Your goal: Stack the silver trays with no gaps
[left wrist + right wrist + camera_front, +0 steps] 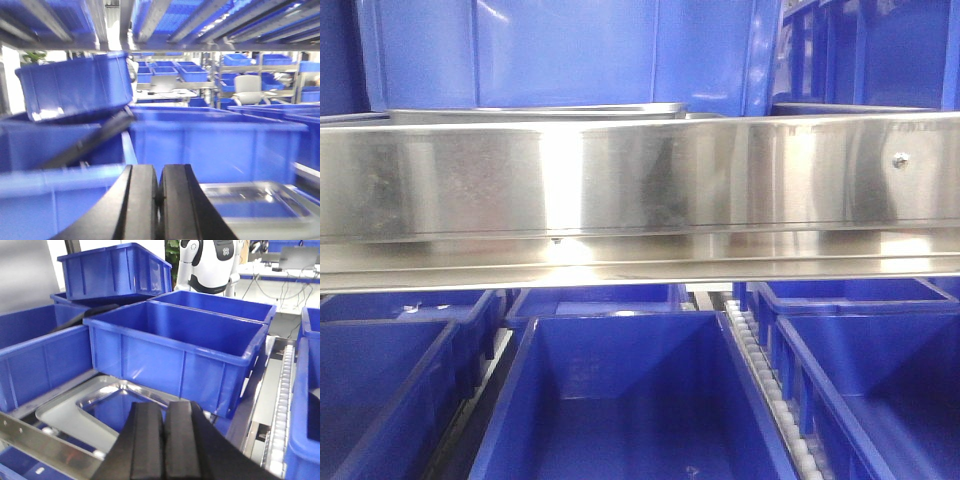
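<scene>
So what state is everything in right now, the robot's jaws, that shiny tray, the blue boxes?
Left gripper: jaws shut, holding nothing.
Right gripper: jaws shut, holding nothing.
Silver tray: lying flat and empty, in front of a blue bin.
Big blue bin: upright, open, nothing seen inside.
Upper blue bin: resting tilted on other bins.

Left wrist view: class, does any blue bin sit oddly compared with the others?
Yes. The blue bin at upper left is tilted, its base resting unevenly on the bins beneath, while the large bin beside it sits level. The silver tray lies flat at lower right.
</scene>
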